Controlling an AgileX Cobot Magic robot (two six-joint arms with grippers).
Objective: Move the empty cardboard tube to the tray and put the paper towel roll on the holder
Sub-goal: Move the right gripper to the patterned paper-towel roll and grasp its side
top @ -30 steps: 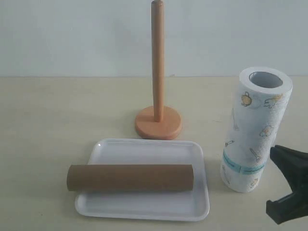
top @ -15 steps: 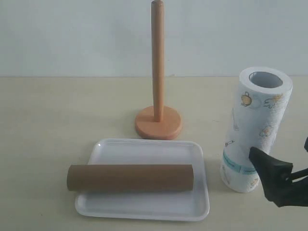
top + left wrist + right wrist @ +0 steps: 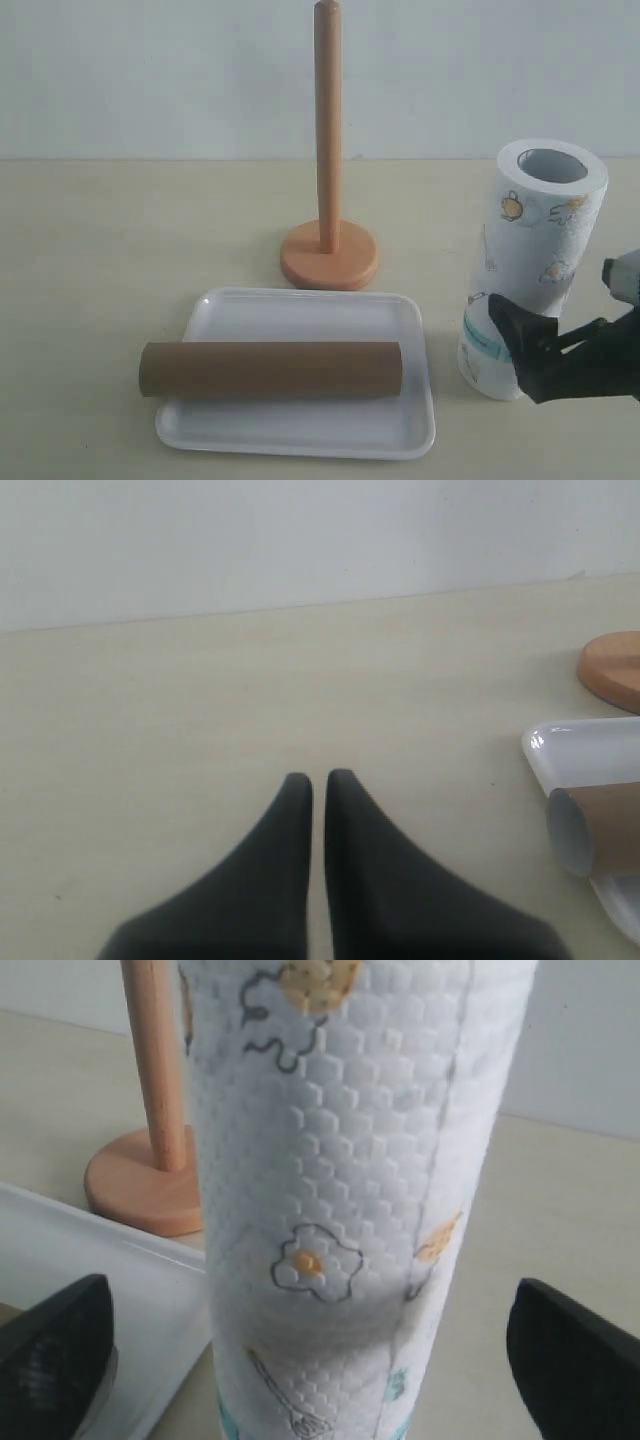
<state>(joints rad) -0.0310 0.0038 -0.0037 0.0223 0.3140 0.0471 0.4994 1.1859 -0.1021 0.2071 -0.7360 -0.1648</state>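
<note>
Nearest, at six o'clock on the pale tabletop, the long brown cardboard tube lies across the flat white rectangular tray, one end overhanging the rim toward nine o'clock. The left end effector sits over bare tabletop beside that end, fingers pressed together on nothing. At four o'clock the right end effector is spread wide, one finger on either side of the thick white paper towel roll, low down and clear of its sides. The risk I see is that a low grip on a tall, soft, upright roll could tip or dent it. A tilted core would then catch on the rounded top of the orange-brown wooden holder at twelve o'clock. The roll is embossed and printed with yellow and grey drawings, with a teal band near its foot and its hollow core facing up.
</note>
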